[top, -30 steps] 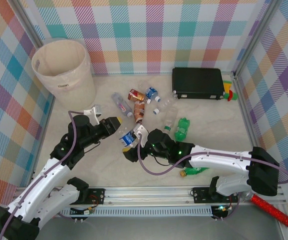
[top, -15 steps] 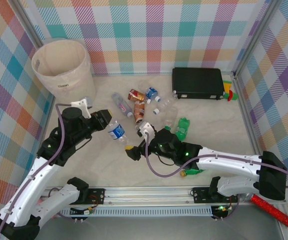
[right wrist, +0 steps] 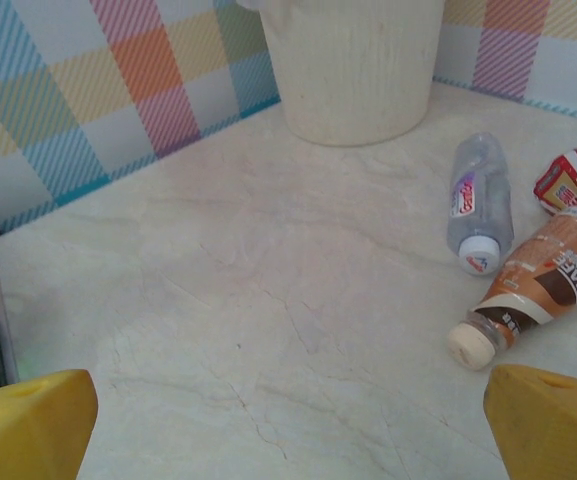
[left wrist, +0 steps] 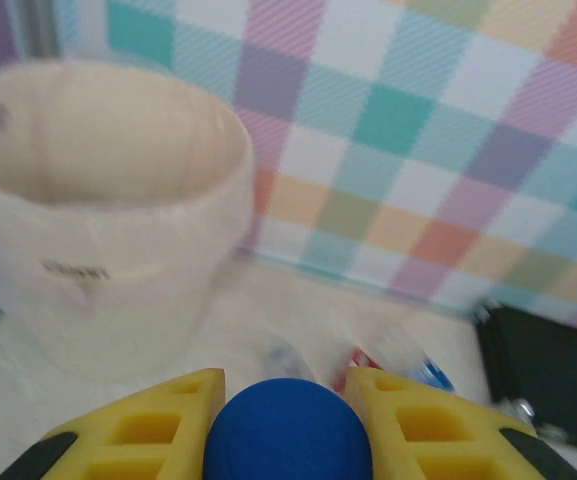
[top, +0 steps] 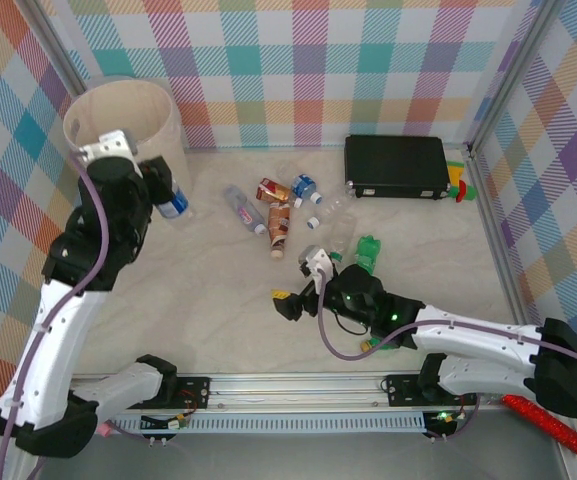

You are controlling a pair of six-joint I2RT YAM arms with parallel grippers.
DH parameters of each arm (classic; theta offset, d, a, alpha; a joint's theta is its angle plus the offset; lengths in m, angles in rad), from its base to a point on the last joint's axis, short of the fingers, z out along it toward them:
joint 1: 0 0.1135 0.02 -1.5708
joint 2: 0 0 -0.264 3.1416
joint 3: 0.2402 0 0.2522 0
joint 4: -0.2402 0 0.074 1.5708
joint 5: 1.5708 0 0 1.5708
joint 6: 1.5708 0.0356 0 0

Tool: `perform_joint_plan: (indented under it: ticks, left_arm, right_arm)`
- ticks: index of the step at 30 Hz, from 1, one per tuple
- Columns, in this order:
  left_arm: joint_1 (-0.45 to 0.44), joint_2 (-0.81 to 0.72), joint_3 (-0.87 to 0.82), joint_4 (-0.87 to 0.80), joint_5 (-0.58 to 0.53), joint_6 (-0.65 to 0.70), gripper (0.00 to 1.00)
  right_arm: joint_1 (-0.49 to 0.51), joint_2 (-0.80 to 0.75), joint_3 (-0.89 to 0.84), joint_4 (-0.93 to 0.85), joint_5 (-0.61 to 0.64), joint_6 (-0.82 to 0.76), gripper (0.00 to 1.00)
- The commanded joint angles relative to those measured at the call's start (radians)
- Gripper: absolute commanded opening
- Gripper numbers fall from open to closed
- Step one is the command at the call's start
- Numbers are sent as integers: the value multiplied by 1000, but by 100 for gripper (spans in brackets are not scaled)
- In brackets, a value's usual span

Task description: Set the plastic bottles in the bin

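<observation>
1 blue-capped bottle [top: 174, 204] is clamped in the left gripper [left wrist: 284, 392], its cap wedged between the yellow fingers [left wrist: 138, 435]. It hangs just beside the wall of the bin [top: 118, 125], on the side facing the scattered bottles, and is not over the opening. This bottle is therefore not yet delivered, and I judge it needs carrying over the rim before release.

What the bin already holds I cannot tell. Its upper inside wall looks bare and its bottom is hidden.

At least 6 bottles lie on the table, all to the right of the bin in the top view:
- Nearest the bin is a clear bottle [top: 240, 206].
- Just beyond it are a brown-labelled bottle [top: 278, 226] and a blue-labelled bottle [top: 305, 186].
- Farther off are more clear bottles [top: 339, 220].
- Farthest from the bin are 2 green bottles [top: 366, 255], 1 of them partly under the right arm.

The right gripper [top: 286, 303] is spread wide and empty, some way above bare table well apart from the bin. Most of the job looks undone.
</observation>
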Motion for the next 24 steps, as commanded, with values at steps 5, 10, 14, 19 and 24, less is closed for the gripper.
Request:
perform_joint_plan:
  ticks: [5, 10, 14, 19, 24]
  left_arm:
    - [118, 194, 217, 86, -153, 46, 22]
    - [183, 304, 292, 179, -219, -29, 24]
    - [235, 384, 340, 242, -248, -76, 23]
    - [315, 534, 522, 200, -251, -107, 21]
    - [364, 675, 714, 152, -228, -105, 21]
  right_arm:
    - [0, -49, -49, 124, -93, 74, 99]
    - [0, -30, -47, 122, -121, 101, 99]
    - [0, -18, -47, 131, -135, 117, 99]
    - [1, -10, -49, 136, -126, 120, 99]
    - [0, 7, -48, 144, -138, 128, 99]
